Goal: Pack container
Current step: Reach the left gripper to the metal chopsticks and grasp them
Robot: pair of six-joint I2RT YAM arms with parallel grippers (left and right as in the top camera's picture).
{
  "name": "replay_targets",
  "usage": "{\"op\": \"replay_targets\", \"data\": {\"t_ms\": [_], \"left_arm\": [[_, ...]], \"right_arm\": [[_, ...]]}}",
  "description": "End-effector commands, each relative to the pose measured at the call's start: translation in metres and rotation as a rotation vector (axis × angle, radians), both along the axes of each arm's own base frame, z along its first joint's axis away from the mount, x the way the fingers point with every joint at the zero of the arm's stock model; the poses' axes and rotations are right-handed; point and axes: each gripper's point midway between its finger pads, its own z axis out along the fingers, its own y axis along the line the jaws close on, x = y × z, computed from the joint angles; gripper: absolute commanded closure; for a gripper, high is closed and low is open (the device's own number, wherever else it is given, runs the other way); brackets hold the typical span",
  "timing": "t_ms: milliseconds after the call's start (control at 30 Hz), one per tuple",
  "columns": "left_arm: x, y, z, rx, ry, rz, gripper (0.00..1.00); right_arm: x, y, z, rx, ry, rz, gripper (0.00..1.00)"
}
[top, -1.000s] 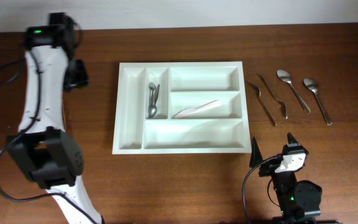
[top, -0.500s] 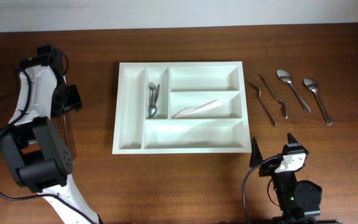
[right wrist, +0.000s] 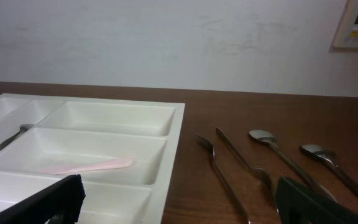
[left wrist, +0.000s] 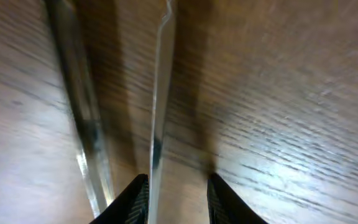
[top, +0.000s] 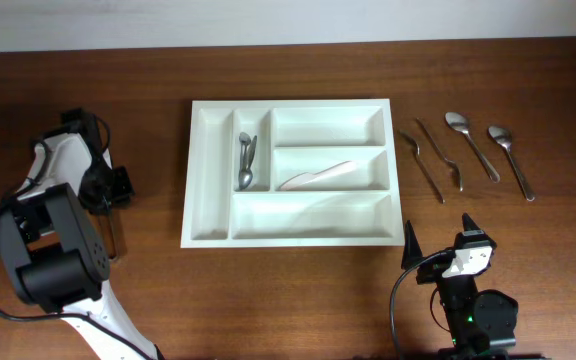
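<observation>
At far left, finds the left gripper [left wrist: 176, 186] brought down from further up the table [top: 148, 80] onto two thin utensils [left wrist: 157, 124], jaws narrowing about one of them; cannot tell if already gripped. Suggests the start of the next pick. In the middle, leaves the container [top: 308, 215] on the table, partly filled. At right, shows the right gripper [top: 438, 238] wide open and empty

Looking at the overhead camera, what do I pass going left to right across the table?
left gripper → container → fork → thin metal utensil → spoon → second spoon
</observation>
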Motion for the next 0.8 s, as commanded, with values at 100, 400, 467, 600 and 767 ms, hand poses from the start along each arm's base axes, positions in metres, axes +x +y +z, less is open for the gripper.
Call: {"op": "replay_targets", "data": {"t_ms": [100,400,467,600,767], "left_arm": [[-0.011,-0.007,-0.008,-0.03,0.017,-0.016,0.67],[-0.01,-0.006,-0.006,-0.028,0.012,-0.017,0.98],[-0.005,-0.005,0.0,-0.023,-0.003,-0.017,0.98],[0.013,-0.002,0.029,0.001,-0.08,-0.023,0.98],[0.044,-0.009,0.087,0.036,-0.231,-0.058,0.98]], "right_arm": [[0.0,-0.003,-0.002,0.001,0.0,-0.017,0.01],[0.0,-0.003,-0.002,0.001,-0.001,-0.017,0.01],[0.0,-0.003,-0.002,0.001,-0.001,-0.017,0.01],[0.0,-0.003,-0.002,0.001,-0.001,-0.017,0.01],[0.0,-0.003,-0.002,0.001,-0.001,-0.017,0.01]]}}
